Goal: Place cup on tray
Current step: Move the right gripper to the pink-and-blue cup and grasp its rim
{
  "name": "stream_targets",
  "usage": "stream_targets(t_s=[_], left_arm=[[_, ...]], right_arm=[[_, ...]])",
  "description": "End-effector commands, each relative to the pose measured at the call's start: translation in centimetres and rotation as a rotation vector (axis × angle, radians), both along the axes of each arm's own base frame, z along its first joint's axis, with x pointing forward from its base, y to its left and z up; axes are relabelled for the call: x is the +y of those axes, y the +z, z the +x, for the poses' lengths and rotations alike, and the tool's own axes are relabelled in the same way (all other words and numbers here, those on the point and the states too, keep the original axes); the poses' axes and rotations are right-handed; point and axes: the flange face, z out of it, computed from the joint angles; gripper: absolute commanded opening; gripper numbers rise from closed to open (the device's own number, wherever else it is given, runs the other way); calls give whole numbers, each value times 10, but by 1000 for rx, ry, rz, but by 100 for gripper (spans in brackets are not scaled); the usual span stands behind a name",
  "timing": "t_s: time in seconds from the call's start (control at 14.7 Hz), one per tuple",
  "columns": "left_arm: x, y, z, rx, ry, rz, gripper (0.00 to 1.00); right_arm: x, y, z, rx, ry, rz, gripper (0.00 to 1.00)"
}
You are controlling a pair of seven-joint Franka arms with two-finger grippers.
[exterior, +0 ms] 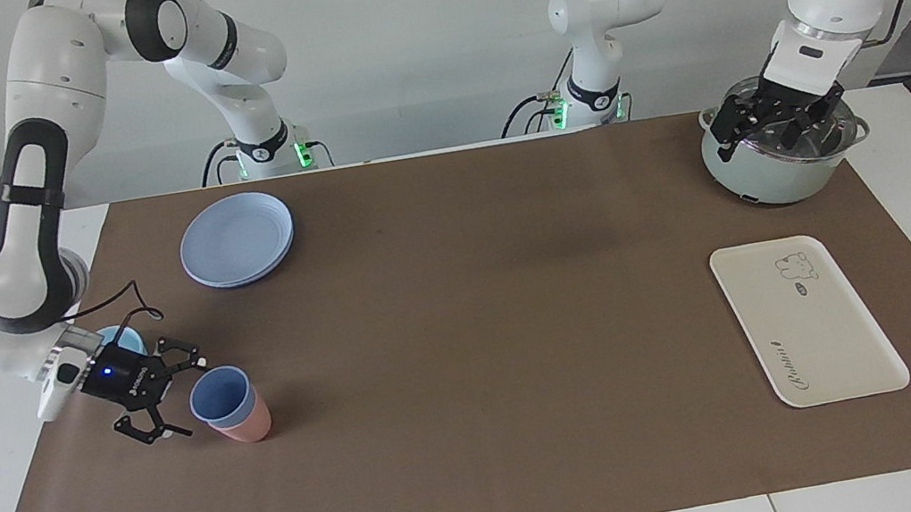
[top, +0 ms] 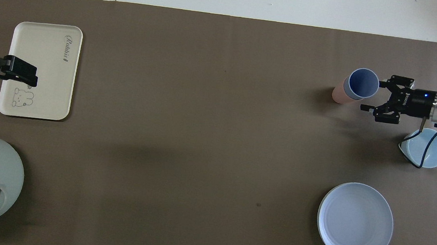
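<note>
both fingers (exterior: pixel 181 367) near cup (exterior: pixel 221 398).

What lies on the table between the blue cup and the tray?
Nothing: between the cup, nested in a pink cup, and the tray there is only bare brown mat. Both views show this, the overhead view most clearly.

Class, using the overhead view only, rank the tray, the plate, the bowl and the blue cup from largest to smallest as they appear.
1. Tray, then plate.
2. Bowl, partly covered by the right arm.
3. Blue cup, nested in a pink cup, smallest.
</note>
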Motion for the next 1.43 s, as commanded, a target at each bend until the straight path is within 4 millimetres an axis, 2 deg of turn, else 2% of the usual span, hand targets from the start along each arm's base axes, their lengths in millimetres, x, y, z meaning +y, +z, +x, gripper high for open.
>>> stream_targets(t_s=[0.0, 0.2, 0.75, 1.36], left_arm=[[3, -1, -8, -16, -11, 7, 100], [2, -1, -8, -21, -13, 7, 100], [1, 0, -8, -25, -14, 7, 100], [1, -1, -8, -28, -14, 7, 100]], right_arm=[[2, -6, 8, -55, 9, 31, 100], [3, -19, 9, -78, 7, 58, 100], [22, -16, 15, -123, -5, 111, 100], [36, -30, 9, -133, 28, 118, 100]])
